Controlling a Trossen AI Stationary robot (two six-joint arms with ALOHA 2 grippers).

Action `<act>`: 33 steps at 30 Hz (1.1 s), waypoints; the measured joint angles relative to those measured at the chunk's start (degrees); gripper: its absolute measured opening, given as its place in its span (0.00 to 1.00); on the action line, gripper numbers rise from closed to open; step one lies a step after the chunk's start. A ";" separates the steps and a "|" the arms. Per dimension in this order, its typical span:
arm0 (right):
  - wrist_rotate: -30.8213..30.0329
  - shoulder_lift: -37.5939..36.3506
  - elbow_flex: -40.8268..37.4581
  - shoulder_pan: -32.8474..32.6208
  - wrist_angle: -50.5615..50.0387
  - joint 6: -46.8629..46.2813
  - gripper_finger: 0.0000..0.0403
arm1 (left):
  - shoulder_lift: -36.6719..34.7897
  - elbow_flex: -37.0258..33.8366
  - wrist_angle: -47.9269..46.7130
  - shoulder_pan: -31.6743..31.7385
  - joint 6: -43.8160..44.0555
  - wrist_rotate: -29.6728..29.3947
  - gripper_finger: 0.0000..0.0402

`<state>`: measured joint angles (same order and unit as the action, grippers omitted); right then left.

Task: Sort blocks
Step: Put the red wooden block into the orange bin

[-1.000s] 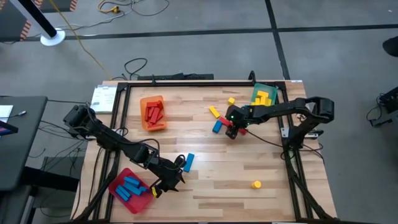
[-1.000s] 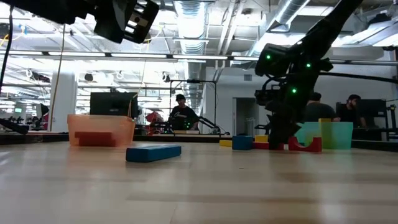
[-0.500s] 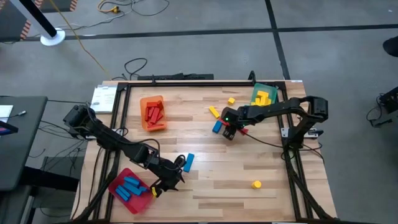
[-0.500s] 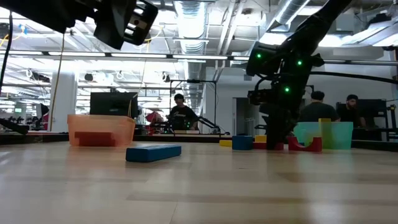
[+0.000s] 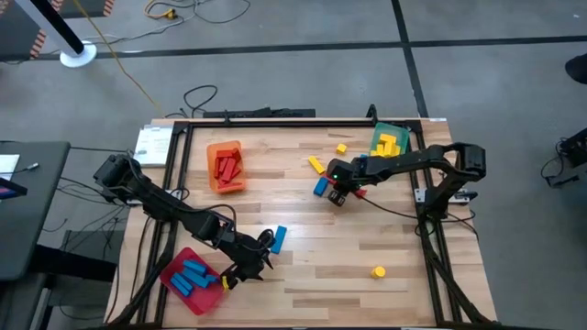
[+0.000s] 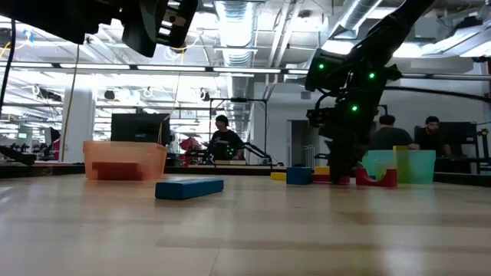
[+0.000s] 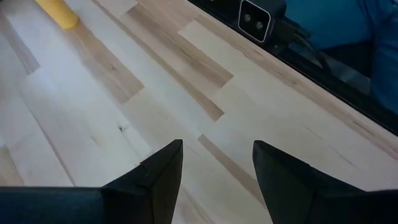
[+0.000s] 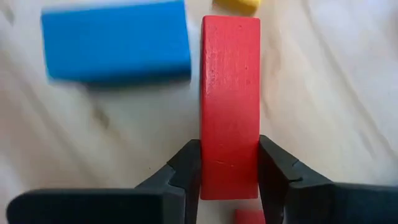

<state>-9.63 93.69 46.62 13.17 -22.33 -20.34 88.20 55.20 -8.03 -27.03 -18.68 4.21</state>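
Note:
My right gripper is at the table's middle right, pointing down, shut on a red bar block. A blue block lies right beside it, and a yellow one past its far end. My left gripper is open and empty above bare table near the front left; its fingers stand apart. Another blue block lies flat on the table just beyond it. A yellow block lies alone near the front right. My right gripper pinches the red bar's two long sides between its two fingers, near one end of the bar. The fingers come from above and lie across the bar. The bar lies level at table height, next to the blue block.
An orange tray with red blocks stands at the back left. A red tray with blue blocks stands at the front left, and a green tray with yellow blocks at the back right. Two yellow blocks lie behind my right gripper.
My right gripper has shifted a little toward the table's left, staying low at the block cluster.

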 joint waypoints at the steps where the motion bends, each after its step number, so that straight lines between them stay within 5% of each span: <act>1: 0.29 -0.82 -0.05 -0.12 -0.85 -0.35 0.31 | 0.00 0.00 0.11 0.00 -0.51 -0.02 0.48; 8: 0.42 -8.69 -0.01 -1.00 -3.58 -1.51 0.31 | 0.00 0.00 0.40 0.15 -0.74 -1.78 0.48; 20: 0.55 -21.46 0.03 -7.31 -0.58 -3.06 0.30 | 0.00 0.00 1.29 2.49 -3.01 -21.71 0.45; 27: 3.03 -21.89 0.08 -15.80 6.68 -4.74 0.30 | -2.73 0.00 1.46 3.99 -10.62 -34.82 0.45; 33: 3.73 -18.66 0.10 -21.98 12.80 -4.86 0.30 | -9.11 0.02 -0.44 5.56 -14.40 -36.90 0.45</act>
<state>-5.91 75.03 46.72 -8.81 -9.52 -25.21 79.09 55.22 -8.48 -21.46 -33.08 -32.69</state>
